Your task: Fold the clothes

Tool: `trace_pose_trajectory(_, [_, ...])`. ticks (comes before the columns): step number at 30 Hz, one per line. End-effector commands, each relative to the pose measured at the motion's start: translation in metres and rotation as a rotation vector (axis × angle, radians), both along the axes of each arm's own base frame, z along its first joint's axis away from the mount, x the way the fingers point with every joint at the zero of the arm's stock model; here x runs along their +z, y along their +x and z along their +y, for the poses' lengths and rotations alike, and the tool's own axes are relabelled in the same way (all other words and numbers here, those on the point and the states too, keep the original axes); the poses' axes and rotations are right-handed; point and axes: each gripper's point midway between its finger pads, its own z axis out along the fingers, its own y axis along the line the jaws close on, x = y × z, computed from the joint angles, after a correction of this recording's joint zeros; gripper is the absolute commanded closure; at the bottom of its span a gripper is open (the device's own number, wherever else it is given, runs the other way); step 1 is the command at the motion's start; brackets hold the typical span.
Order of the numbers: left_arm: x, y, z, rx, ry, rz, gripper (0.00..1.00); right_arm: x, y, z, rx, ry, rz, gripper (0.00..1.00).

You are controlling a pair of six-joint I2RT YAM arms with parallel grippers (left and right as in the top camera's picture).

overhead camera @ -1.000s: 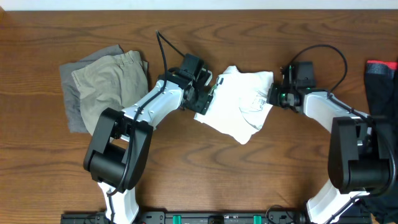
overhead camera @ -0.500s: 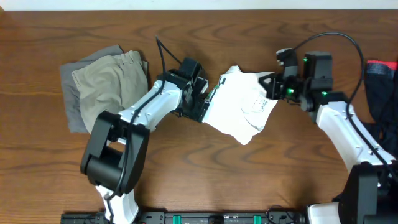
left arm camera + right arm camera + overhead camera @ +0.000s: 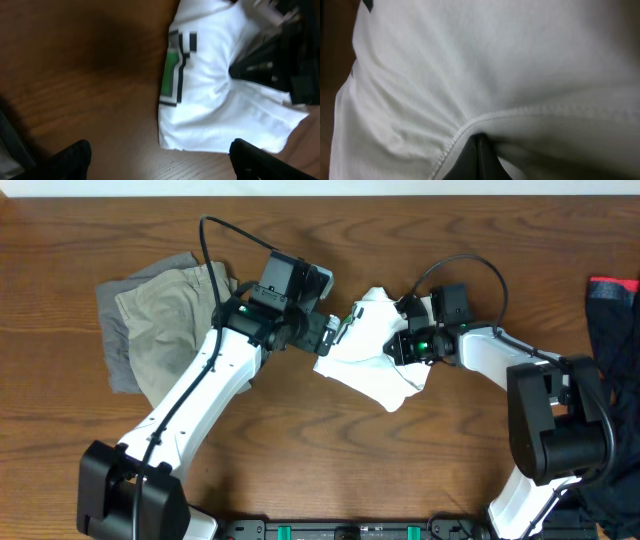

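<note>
Plainly the white T-shirt (image 3: 372, 358) is limp and light; your right end effector (image 3: 477, 150) clenches its hem, left end effector (image 3: 162, 159) gapes; grab stitched edges.

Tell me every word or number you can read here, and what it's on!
No words or numbers can be read in any view.
On the white T-shirt: only a blocky green-and-black logo, a picture and not letters.
On the khaki shorts: no print visible.

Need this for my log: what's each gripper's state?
Left gripper: open, empty.
Right gripper: closed on the shirt.
</note>
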Motion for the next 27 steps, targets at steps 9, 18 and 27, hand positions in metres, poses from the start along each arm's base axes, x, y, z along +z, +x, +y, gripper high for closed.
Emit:
trace_pose_trajectory(9, [-0.017, 0.030, -0.021, -0.022, -0.087, -0.016, 0.03, -0.014, -0.050, -0.036, 0.089, -0.201, 0.116, 0.97])
trace_pose_trajectory(18, [-0.065, 0.022, -0.053, -0.110, -0.362, 0.238, 0.02, 0.067, -0.040, -0.050, 0.048, -0.263, -0.094, 0.85])
trace_pose_trajectory(27, [-0.086, 0.000, -0.082, -0.235, -0.456, 0.337, 0.01, 0.111, -0.036, -0.048, -0.009, -0.216, -0.203, 0.75])
